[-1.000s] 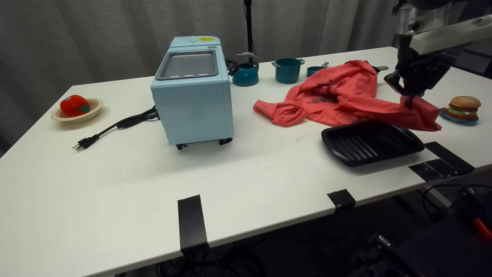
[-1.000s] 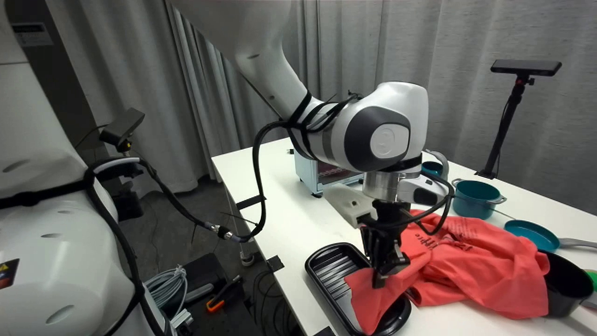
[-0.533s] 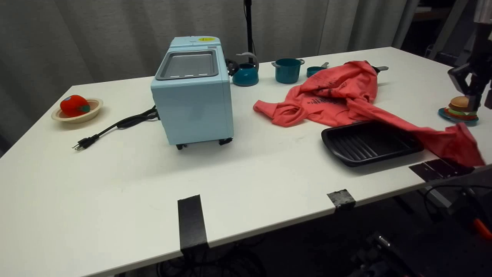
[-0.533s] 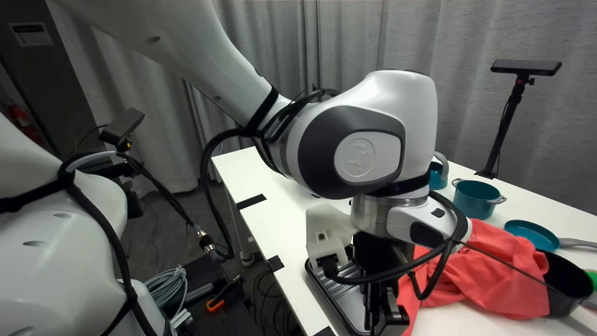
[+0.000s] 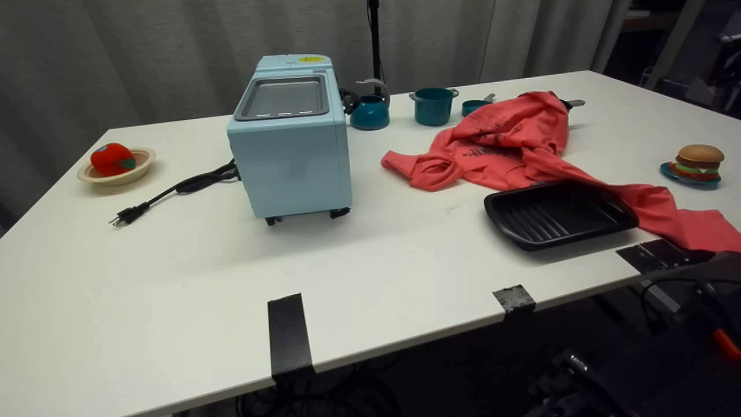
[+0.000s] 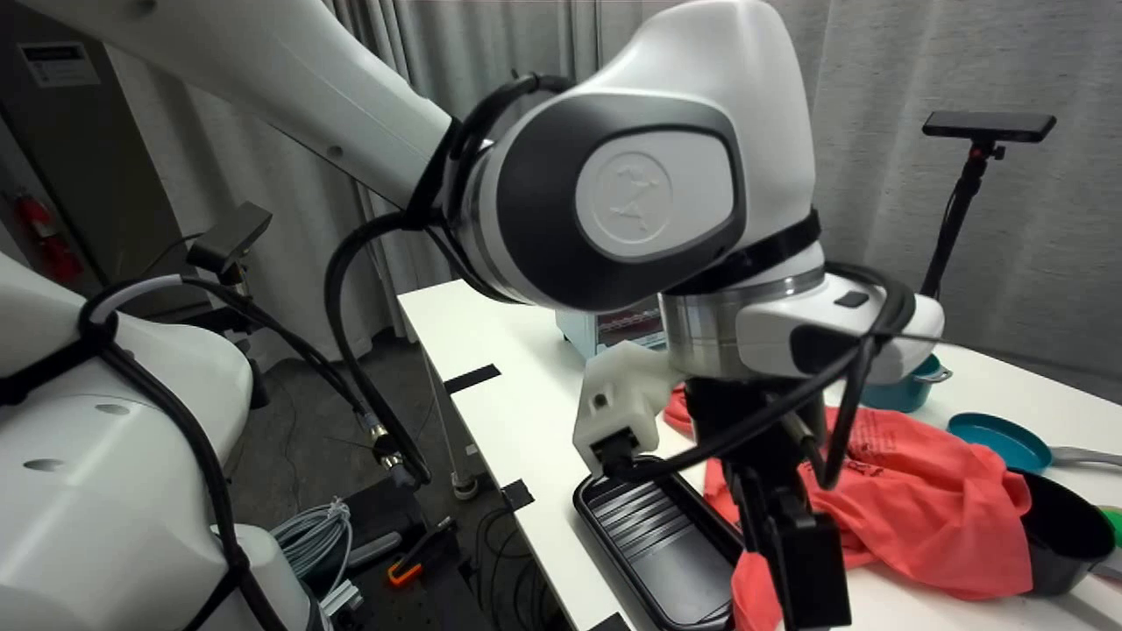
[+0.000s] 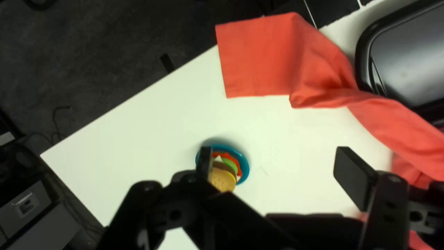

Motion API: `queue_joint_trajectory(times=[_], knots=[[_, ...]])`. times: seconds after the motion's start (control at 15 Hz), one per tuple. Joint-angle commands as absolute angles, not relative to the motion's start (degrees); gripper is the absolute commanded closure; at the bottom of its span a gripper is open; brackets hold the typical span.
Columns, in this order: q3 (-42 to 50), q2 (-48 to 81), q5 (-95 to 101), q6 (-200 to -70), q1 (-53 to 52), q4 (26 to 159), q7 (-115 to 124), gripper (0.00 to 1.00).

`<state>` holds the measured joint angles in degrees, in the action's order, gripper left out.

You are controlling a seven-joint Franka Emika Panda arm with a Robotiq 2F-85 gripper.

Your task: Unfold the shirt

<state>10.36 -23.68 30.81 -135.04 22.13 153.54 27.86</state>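
The coral-red shirt point(image 5: 486, 159) lies crumpled on the white table, dark print partly showing among its folds. A long twisted strip of it runs behind the black ridged pan point(image 5: 561, 214) and past its end to the table's front edge. In the wrist view that end of the shirt point(image 7: 256, 59) lies spread flat, one corner jutting slightly over the edge. My gripper point(image 7: 275, 166) stands wide open above the table, apart from the cloth, with nothing between its fingers. Its fingertips are cut off at the bottom of an exterior view, where the arm covers part of the shirt point(image 6: 938, 508).
A toy burger point(image 7: 223, 178) on a blue plate sits below one finger. Behind the shirt stand a teal pot point(image 5: 434, 107), a teal pan point(image 6: 999, 443) and a black pot point(image 6: 1065, 535). A light-blue toaster oven point(image 5: 289, 162) stands farther along the table.
The gripper, shut on the shirt one second ago, has pulled that end past the pan toward the front edge, opened and let go. It has left an exterior view; the cloth has settled.
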Motion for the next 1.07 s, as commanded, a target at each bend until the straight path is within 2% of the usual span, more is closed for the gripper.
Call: queue_joint_trajectory(times=[0.0, 0.4, 0.47, 1.0], knots=[[6.34, -31.92, 34.0, -139.23, 24.44, 155.99, 31.31, 0.0], [0.56, -43.48, 33.02, -148.25, 25.34, 160.41, 34.71, 0.0], [0.79, -36.39, 30.96, -145.37, 25.19, 155.77, 32.23, 0.0], [-0.47, -41.26, 30.46, -147.15, 25.71, 158.57, 32.52, 0.0]])
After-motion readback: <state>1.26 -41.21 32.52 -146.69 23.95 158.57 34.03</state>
